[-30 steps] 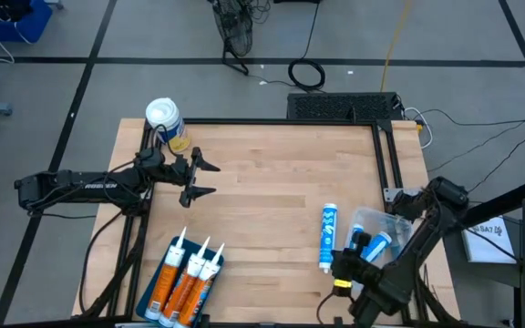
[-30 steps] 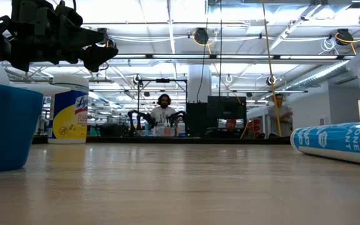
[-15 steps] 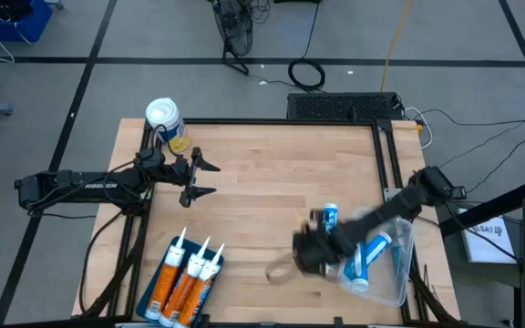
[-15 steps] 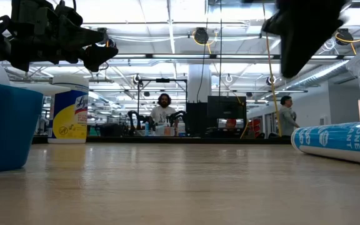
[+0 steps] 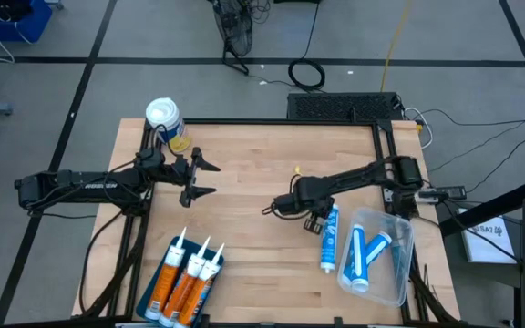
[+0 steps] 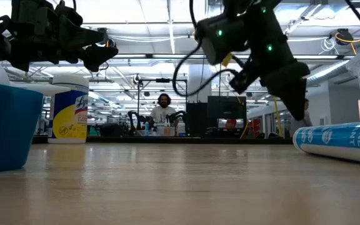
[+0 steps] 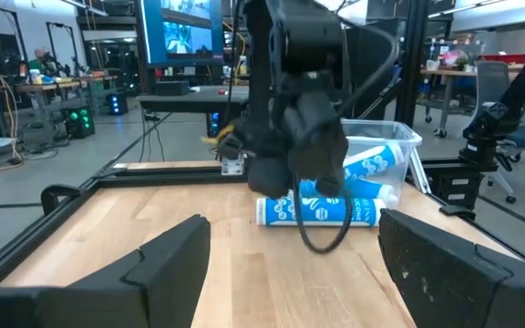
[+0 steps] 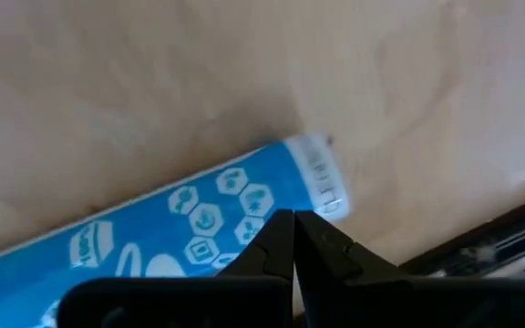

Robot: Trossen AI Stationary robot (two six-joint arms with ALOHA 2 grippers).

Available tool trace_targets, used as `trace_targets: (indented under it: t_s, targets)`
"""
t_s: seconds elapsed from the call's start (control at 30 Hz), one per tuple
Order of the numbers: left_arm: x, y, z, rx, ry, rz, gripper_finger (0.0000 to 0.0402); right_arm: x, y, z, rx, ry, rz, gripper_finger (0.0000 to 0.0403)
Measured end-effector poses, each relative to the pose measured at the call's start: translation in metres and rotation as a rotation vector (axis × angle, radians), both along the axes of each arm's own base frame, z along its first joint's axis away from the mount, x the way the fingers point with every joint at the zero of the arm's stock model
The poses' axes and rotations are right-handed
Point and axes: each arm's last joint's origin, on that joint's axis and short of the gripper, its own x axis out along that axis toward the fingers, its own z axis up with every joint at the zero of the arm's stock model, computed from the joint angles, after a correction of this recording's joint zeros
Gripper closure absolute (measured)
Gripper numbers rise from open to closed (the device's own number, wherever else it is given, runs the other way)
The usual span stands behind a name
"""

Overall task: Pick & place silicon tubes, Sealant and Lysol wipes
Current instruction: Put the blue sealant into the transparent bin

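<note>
The wooden counter (image 5: 262, 173) lies under both my arms. A clear bin (image 5: 392, 273) at its right edge holds blue tubes. Three orange silicone tubes (image 5: 186, 282) lie together near the front left. The Lysol wipes (image 5: 164, 120) stand upright at the far left corner. A blue sealant tube (image 5: 327, 244) lies just beside the bin. My left claw (image 5: 203, 179) hangs spread wide near the wipes. My right claw (image 5: 310, 219), fingers pressed together and empty, hovers over the sealant tube's end.
</note>
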Motion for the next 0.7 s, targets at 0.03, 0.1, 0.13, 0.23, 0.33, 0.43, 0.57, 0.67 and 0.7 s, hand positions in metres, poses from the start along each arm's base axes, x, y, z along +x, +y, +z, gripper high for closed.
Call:
trace_targets:
  t_s: [0.03, 0.1, 0.13, 0.23, 0.33, 0.43, 0.57, 0.67, 0.7]
  targets:
    - [0.0, 0.0, 0.0, 0.0, 0.0, 0.0, 0.0092, 0.001, 0.0, -0.004, 0.018, 0.025, -0.002, 0.0403]
    - [0.0, 0.0, 0.0, 0.0, 0.0, -0.001, 0.0091, 0.001, 0.001, -0.013, 0.04, 0.09, -0.009, 0.0403]
    - [0.0, 0.0, 0.0, 0.0, 0.0, 0.0, 0.0092, 0.001, 0.001, -0.017, 0.042, 0.119, -0.01, 0.0403]
    - [0.0, 0.0, 0.0, 0.0, 0.0, 0.0, 0.0091, 0.001, 0.003, -0.028, 0.066, 0.188, -0.003, 0.0403]
    - [0.0, 0.0, 0.0, 0.0, 0.0, 0.0, 0.0091, 0.004, 0.005, -0.038, 0.07, 0.201, 0.014, 0.0403]
    - [0.0, 0.0, 0.0, 0.0, 0.0, 0.0, 0.0091, 0.01, 0.008, -0.044, 0.086, 0.14, 0.045, 0.0403]
    - [0.0, 0.0, 0.0, 0.0, 0.0, 0.0, 0.0091, 0.02, 0.013, -0.048, 0.11, 0.002, 0.099, 0.0403]
    - [0.0, 0.0, 0.0, 0.0, 0.0, -0.001, 0.0091, 0.021, 0.015, -0.041, 0.12, -0.039, 0.126, 0.0403]
    - [0.0, 0.0, 0.0, 0.0, 0.0, -0.001, 0.0092, 0.02, 0.015, -0.036, 0.124, -0.042, 0.127, 0.0403]
